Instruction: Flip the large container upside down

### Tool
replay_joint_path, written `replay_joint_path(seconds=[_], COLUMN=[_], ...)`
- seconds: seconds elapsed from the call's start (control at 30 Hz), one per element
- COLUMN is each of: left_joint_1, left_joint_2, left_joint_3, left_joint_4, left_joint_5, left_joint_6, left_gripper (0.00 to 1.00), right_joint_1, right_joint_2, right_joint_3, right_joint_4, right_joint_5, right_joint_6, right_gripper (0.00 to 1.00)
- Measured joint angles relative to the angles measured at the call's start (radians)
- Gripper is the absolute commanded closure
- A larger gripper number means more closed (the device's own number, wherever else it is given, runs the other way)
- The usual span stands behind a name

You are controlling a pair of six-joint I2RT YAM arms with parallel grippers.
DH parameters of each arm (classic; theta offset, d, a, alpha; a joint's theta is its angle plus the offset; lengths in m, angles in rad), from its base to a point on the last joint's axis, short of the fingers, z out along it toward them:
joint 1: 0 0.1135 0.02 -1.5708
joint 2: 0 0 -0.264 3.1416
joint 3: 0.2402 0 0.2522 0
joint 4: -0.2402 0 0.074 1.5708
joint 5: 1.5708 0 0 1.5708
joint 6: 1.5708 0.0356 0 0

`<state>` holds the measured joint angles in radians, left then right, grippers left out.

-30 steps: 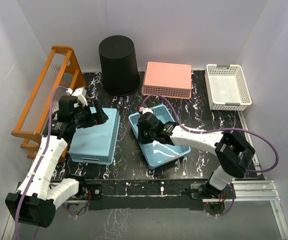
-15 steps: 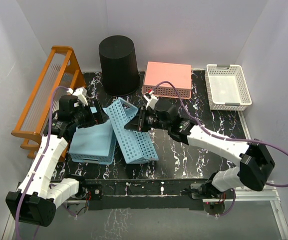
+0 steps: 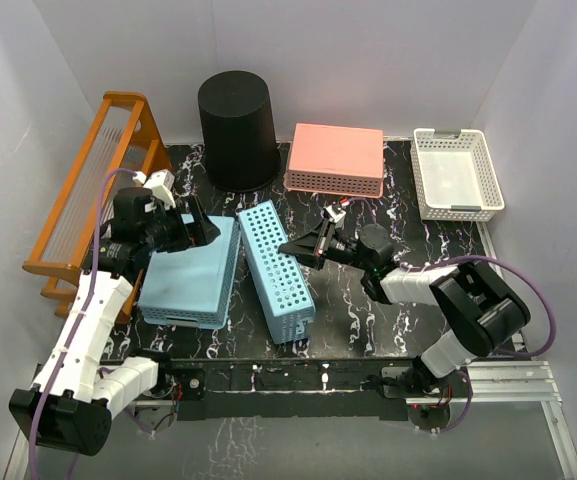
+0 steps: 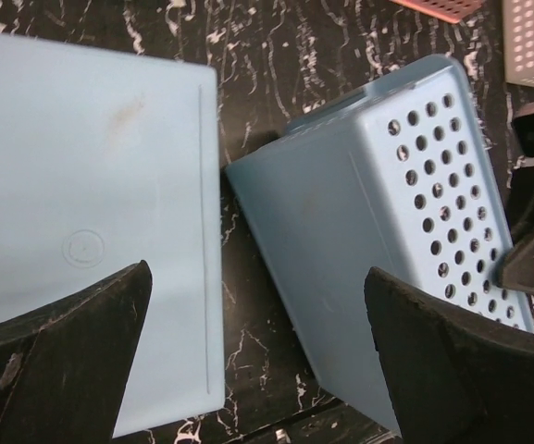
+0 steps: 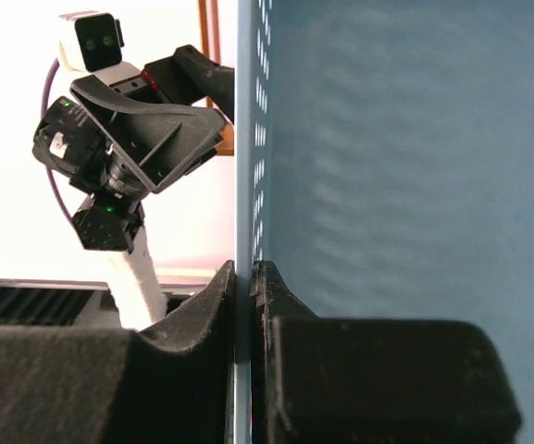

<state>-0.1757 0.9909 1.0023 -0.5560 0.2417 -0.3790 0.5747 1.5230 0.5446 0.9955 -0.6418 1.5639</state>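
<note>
Standing behind two blue baskets (image 3: 190, 275), one black bucket (image 3: 238, 118); right end effector (image 3: 290, 246) pinches the tipped basket (image 3: 276, 265), left end effector (image 3: 201, 228) gapes.

Thing: we see a tall, round, black bucket with matt sides.
Shape: slightly tapered, narrower at its upper end than where it meets the tabletop (image 3: 338, 325).
Pose: standing upright on its wider end. We read the upper end as a flat closed face, though the black hides detail.
Place: far edge of the tabletop, left of centre.
</note>
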Motion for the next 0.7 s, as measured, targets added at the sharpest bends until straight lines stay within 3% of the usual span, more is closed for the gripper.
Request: replay_joint_path(seconds=[0.23, 0.37, 0.43, 0.57, 0.7], left_joint_1=[0.0, 0.0, 0.0, 0.0, 0.0], left_joint_2=[0.001, 0.016, 0.033, 0.064, 0.085], left_joint_3=[0.062, 0.064, 0.066, 0.069, 0.078], left_joint_4=[0.012, 0.026, 0.029, 0.031, 0.033], left_joint_5=[0.082, 0.113, 0.126, 0.14, 0.145], left_joint_6=[0.01, 0.01, 0.011, 0.013, 0.013], left_gripper=[0.01, 0.01, 0.01, 0.01, 0.01], right_joint_1=[-0.153, -0.28, -0.342, -0.43, -0.451], right_joint_2=[0.052, 0.074, 0.076, 0.039, -0.079], right_joint_3=[-0.111, -0.162, -0.176, -0.176, -0.042], right_joint_4=[0.252, 0.304, 0.282, 0.058, -0.442], right_joint_5=[-0.113, -0.176, -0.203, -0.224, -0.14], right_joint_6=[0.121, 0.126, 0.098, -0.064, -0.367], right_gripper=[0.97, 0.81, 0.65, 0.39, 0.17])
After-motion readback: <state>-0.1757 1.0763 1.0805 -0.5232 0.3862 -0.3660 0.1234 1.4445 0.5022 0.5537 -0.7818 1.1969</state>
